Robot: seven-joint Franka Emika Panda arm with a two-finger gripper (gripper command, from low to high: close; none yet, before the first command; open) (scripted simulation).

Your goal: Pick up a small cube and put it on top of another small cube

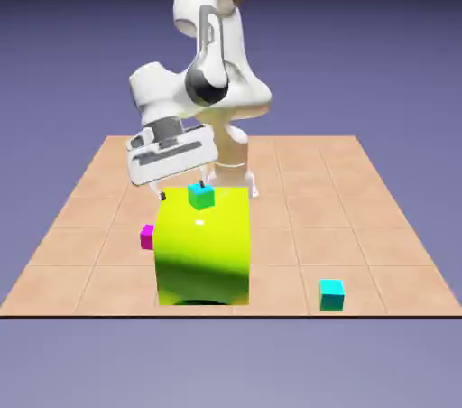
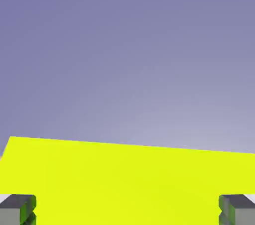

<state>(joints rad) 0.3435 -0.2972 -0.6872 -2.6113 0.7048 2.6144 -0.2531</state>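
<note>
I am holding my end effector (image 1: pixel 185 191) just behind the top far edge of the huge yellow-green cube (image 1: pixel 203 248), with its fingers pointing down and spread as wide as they go, gripping nothing. In the hand view my two grey fingertips (image 2: pixel 17 209) are sitting far apart at the bottom corners, and the wide bright yellow-green face (image 2: pixel 124 181) is filling the space between and above them, with only the plain blue-violet backdrop beyond it.

The huge yellow-green cube is standing on the tiled worktop (image 1: pixel 379 217) near its near edge, a little to the exterior view's left of the middle. A small teal cube (image 1: pixel 201 196) is showing at the big cube's top far edge, just beside my fingers; I cannot tell whether it is resting on the big cube or standing behind it. A small magenta cube (image 1: pixel 147 236) is peeking out at the big cube's left side, touching or nearly touching it. A second small teal cube (image 1: pixel 332 293) is lying on the worktop at the near edge, well apart to the exterior view's right.

The tiny yellow cube is not showing in either view, so I cannot tell where it is sitting.
</note>
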